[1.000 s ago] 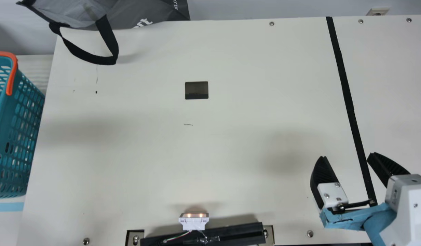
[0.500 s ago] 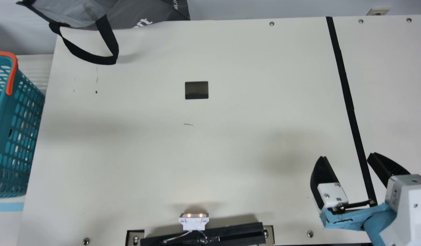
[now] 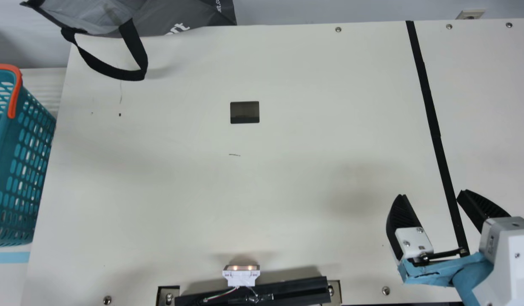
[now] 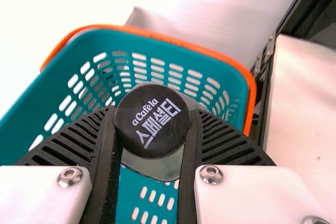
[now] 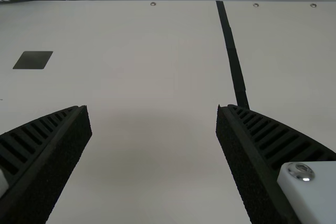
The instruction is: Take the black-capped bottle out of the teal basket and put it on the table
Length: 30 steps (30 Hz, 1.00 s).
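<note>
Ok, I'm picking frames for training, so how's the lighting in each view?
Main view: fairly even, soft shadows on the table. Left wrist view: background beyond the teal basket washed out near white. Right wrist view: dimmer, no blown-out patches.

The left hand [image 4: 153, 119] has the black-capped bottle [image 4: 152, 167] pinched right there between its two ribbed fingers, pale lettering across the round cap [image 4: 125, 121]. Behind it sits the teal basket [image 4: 50, 85], slotted all over, with an orange rim [image 4: 173, 41]; near that runs the edge of a pale counter [image 4: 302, 114].
</note>
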Tool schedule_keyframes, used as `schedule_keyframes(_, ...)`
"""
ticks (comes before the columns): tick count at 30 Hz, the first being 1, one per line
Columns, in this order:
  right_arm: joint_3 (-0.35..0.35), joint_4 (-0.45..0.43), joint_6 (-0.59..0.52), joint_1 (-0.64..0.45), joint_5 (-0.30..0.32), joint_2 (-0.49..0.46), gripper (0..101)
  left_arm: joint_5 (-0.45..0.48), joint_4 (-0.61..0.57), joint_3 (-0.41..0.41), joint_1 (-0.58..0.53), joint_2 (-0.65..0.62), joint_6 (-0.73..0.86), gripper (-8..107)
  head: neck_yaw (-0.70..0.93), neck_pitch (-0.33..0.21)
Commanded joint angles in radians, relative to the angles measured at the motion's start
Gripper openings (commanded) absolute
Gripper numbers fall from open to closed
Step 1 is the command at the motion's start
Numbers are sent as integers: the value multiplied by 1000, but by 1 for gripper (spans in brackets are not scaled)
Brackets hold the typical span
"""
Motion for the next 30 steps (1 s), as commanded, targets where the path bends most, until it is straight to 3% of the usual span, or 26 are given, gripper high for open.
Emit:
schedule_keyframes(1, 0, 0, 0, 0, 0, 0, 91, 13, 12, -8, 1, -18, -18, 0, 8, -4)
schedule_keyframes(17, 0, 0, 0, 0, 0, 0, 91, 131, 66, -79, -24, -128, -141, 0, 8, -4)
schedule_keyframes(30, 0, 0, 0, 0, 0, 0, 91, 113, 151, -43, -217, -223, -282, 0, 8, -4)
